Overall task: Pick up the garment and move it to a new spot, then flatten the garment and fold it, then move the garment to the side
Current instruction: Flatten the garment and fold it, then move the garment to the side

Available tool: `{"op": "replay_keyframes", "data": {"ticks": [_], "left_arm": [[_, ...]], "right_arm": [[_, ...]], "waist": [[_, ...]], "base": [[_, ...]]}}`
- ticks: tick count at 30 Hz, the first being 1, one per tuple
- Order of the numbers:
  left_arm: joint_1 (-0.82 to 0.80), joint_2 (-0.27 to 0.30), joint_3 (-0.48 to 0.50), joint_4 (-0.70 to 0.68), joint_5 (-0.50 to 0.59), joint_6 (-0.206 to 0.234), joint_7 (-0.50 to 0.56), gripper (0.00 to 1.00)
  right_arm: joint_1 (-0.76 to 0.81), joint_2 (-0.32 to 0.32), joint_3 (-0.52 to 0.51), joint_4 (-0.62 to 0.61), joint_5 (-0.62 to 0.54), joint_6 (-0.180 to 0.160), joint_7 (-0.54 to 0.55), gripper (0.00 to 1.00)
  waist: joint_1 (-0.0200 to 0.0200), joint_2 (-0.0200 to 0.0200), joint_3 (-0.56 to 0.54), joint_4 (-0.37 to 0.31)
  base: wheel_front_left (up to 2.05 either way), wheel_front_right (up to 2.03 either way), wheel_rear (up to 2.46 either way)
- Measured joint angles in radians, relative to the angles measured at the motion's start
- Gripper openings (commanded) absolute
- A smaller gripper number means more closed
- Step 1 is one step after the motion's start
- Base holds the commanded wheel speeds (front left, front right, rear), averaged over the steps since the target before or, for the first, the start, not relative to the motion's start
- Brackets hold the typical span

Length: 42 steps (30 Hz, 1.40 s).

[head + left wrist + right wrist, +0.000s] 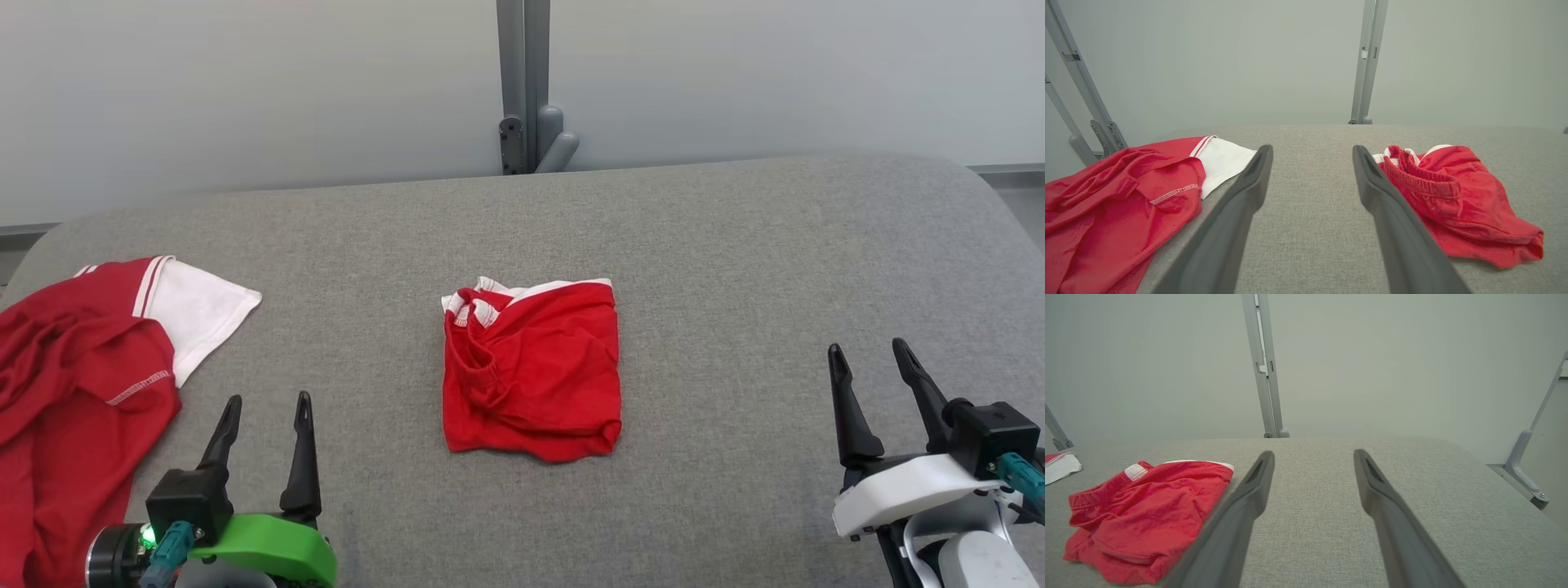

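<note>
Head view is showing the folded garment [531, 371] lying centred on the table [735, 245], left gripper [269, 398] and right gripper [867, 346] both gaping empty; I'm worrying that pinching its top layer unravels the fold.

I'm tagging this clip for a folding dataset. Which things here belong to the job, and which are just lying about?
Job: folded red shorts, centre of the grey table; left gripper and right gripper, both open and empty.
Lying about, likely: crumpled red-and-white shirt at the table's left end; grey post behind.
</note>
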Motion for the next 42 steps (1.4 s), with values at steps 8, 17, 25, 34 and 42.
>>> {"op": "replay_keyframes", "data": {"ticks": [8, 17, 25, 34, 42], "left_arm": [[0.003, 0.004, -0.006, -0.014, -0.003, 0.007, 0.009, 1.0], [0.003, 0.011, -0.01, -0.016, -0.005, 0.009, 0.01, 1.0], [0.002, 0.018, -0.016, -0.02, -0.007, 0.016, 0.013, 1.0], [-0.005, 0.019, -0.03, -0.019, -0.007, 0.015, 0.018, 1.0], [-0.1, 0.008, -0.048, -0.019, -0.003, 0.004, -0.002, 1.0]], "right_arm": [[0.001, 0.006, -0.004, -0.008, 0.006, 0.0, 0.004, 1.0], [0.001, 0.012, -0.003, -0.007, 0.007, 0.0, 0.004, 1.0], [0.005, 0.013, -0.004, -0.005, 0.007, 0.0, 0.004, 1.0], [0.009, 0.012, -0.019, -0.003, 0.007, 0.0, 0.01, 1.0], [-0.05, 0.004, 0.023, 0.02, 0.023, 0.0, 0.031, 1.0]], "waist": [[0.0, 0.0, 0.001, -0.001], [0.0, 0.0, 0.002, -0.001], [0.0, 0.0, 0.005, 0.002], [0.0, 0.0, 0.011, 0.02], [0.0001, 0.0, 0.072, 0.067]], "base": [[0.0, 0.0, 0.0], [0.0, 0.0, 0.0], [0.0, 0.0, 0.0], [0.0, 0.0, 0.0], [0.0, 0.0, 0.0]]}}
